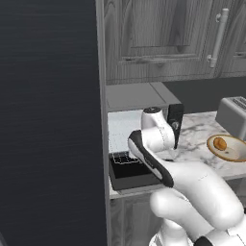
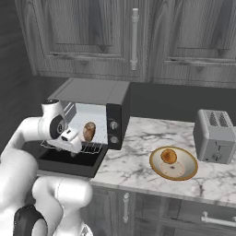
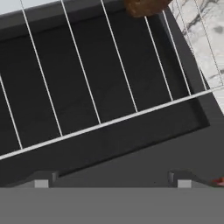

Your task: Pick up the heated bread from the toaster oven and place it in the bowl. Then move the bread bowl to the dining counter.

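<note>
The toaster oven stands at the counter's left end with its dark door dropped flat and the wire rack pulled out. The heated bread, a dark-brown chunk, sits on the rack near the oven's knob panel; its edge shows at the top of the hand view. My gripper hangs open over the rack's front, left of the bread, with nothing between its fingers. The tan bowl rests on the marble to the right and shows too in the left base view. The dining counter is out of view.
A golden-orange oval piece lies in the bowl. A silver slot toaster stands at the back right. Grey wood cabinets hang above the counter. A tall dark panel walls off the oven's left side. Bare marble lies between oven and bowl.
</note>
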Motion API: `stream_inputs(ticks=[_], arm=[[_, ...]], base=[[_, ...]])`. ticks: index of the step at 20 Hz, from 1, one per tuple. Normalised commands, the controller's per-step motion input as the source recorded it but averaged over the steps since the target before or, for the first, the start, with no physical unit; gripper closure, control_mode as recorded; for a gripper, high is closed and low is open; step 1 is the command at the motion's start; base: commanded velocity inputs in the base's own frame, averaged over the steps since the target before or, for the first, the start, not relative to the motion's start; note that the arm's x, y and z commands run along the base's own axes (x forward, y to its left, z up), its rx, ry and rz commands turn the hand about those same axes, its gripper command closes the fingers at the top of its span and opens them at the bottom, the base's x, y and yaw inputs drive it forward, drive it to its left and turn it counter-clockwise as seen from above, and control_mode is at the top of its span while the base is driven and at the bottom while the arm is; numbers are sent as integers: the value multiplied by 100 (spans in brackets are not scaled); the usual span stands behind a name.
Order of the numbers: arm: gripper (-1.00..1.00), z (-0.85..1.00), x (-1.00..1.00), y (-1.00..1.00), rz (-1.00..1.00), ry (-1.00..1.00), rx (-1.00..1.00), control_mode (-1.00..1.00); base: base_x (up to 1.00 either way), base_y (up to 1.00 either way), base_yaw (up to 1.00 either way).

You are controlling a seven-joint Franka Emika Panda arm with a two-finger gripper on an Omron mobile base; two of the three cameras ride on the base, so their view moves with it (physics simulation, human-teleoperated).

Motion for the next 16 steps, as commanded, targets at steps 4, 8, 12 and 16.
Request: stream_inputs(ticks=[4,8,12,16], arm=[[-100,62,-61,0,-3,-43,0,-100],[-100,79,9,0,-5,-37,0,-100],[-100,44,56,-11,-6,-15,0,-100],[-100,6,63,-42,-1,-5,0,-100]], base=[[0,0,0],[0,0,0],[0,0,0],[0,0,0]])
